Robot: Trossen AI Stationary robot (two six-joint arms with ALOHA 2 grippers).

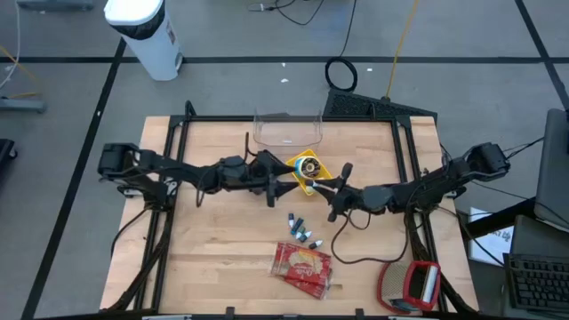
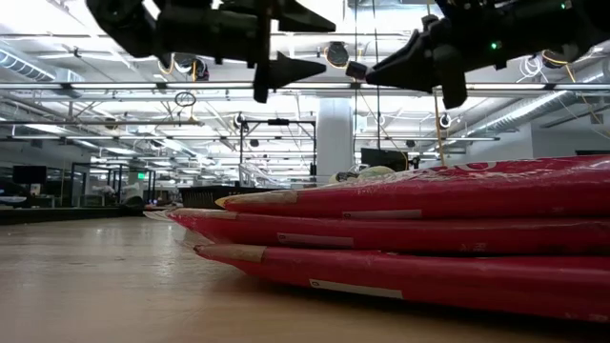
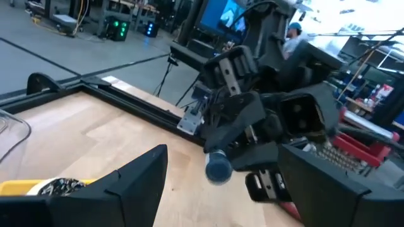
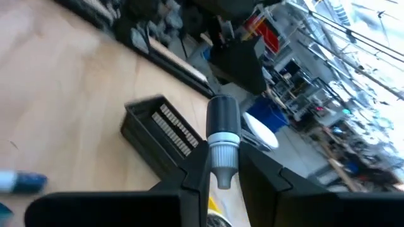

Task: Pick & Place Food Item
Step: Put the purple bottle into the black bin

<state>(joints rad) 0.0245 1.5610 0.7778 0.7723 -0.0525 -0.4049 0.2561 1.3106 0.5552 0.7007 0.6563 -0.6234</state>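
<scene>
My right gripper [image 1: 324,188] is shut on a small tube [image 4: 222,135] with a dark cap and a white band. It holds the tube high above the table's middle. Facing it from the left, my left gripper [image 1: 283,181] stands open at the same height, and the tube's round cap end [image 3: 218,169] shows between its two fingers. Several more small blue-capped tubes [image 1: 300,229] lie on the wood below. A yellow tray [image 1: 307,166] lies just beyond the two grippers. Red flat packs [image 1: 302,267] lie stacked near the front edge. My right gripper pinches the tube's pale lower part [image 4: 222,166] between its two fingers. The fingers are level and point toward the table's left, with the tube lying along them. Its dark cap end [image 4: 222,116] sticks out past the fingertips. The tube is lifted clear of the table.
A clear plastic container [image 1: 286,132] stands at the table's far edge behind the yellow tray. A red and grey object [image 1: 409,284] lies at the near right corner. The red packs [image 2: 429,229] fill the low view's foreground. Bare wood lies at the left.
</scene>
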